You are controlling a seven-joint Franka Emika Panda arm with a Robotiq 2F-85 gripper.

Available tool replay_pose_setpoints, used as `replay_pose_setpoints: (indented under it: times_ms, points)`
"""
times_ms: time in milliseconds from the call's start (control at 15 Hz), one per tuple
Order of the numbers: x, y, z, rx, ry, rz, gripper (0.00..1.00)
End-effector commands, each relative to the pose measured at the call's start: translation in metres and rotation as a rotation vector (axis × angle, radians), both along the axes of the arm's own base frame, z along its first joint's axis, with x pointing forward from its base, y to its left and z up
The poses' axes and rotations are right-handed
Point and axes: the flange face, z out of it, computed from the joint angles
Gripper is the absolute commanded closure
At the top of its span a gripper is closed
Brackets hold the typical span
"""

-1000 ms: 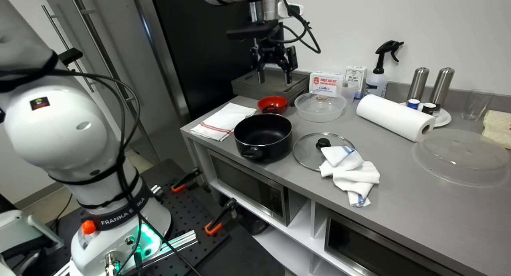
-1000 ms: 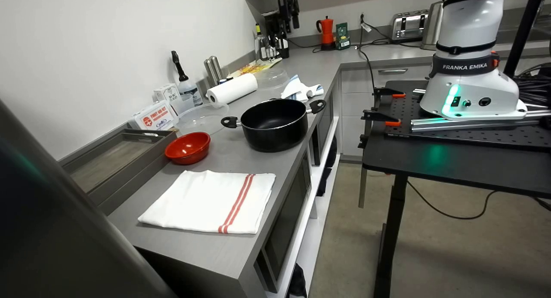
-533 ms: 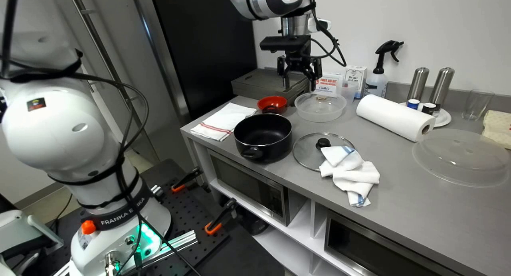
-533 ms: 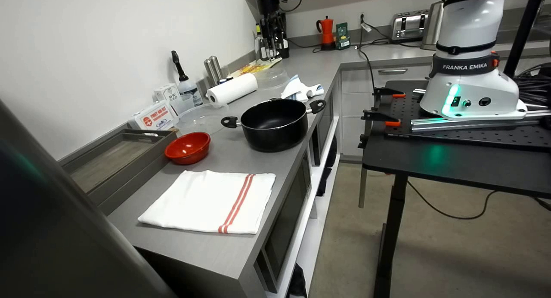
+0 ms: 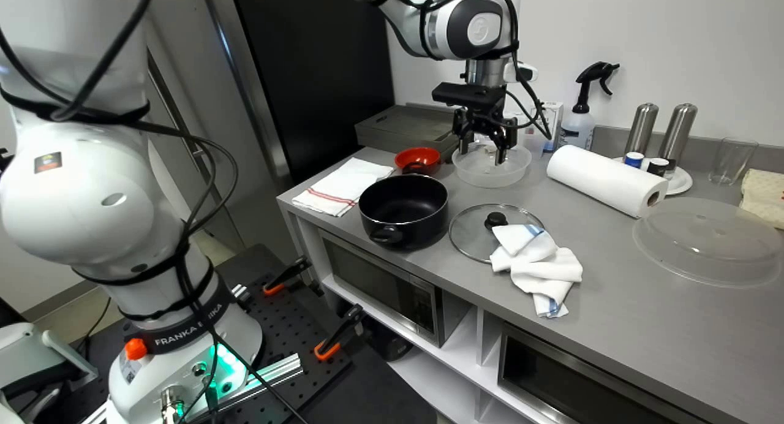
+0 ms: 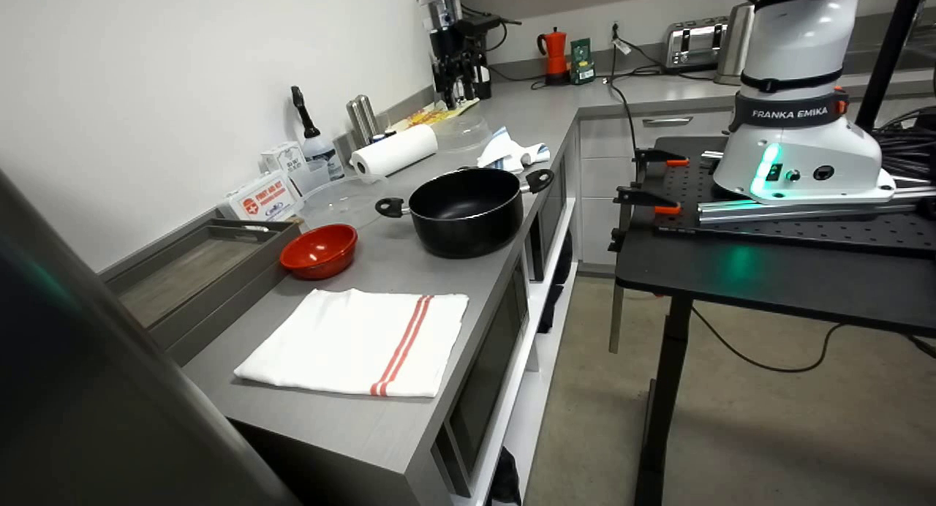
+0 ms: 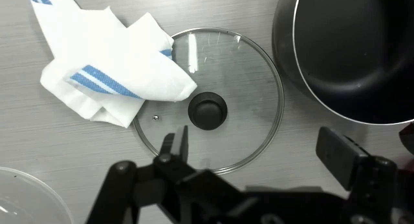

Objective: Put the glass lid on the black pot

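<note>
While a crumpled cloth [image 7: 110, 65] partly hides the glass lid [image 7: 234, 101], the end effector [image 7: 254, 133] hangs with jaws apart.

It's black for the round, low cooking pot [image 6: 466, 232], clear for the round glass lid [image 7: 242, 110], blue stripes on the crumpled white cloth [image 7: 113, 52], red on the folded white towel [image 6: 344, 345]!

Paper-towel roll [image 5: 603, 177], lying; spray bottle [image 5: 576, 128], near roll; large clear disc [image 5: 704, 246], beside roll; red dish [image 6: 319, 254], well apart from roll.
</note>
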Motion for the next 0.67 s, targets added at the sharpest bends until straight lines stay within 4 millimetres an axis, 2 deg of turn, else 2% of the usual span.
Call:
replay_pose_setpoints:
  times_ms: [0,600]
  points:
    - [0.022,-0.012,-0.023,0.023,-0.016,-0.017,0.0]
    - [0.04,-0.015,-0.08,0.033,-0.019,-0.024,0.0]
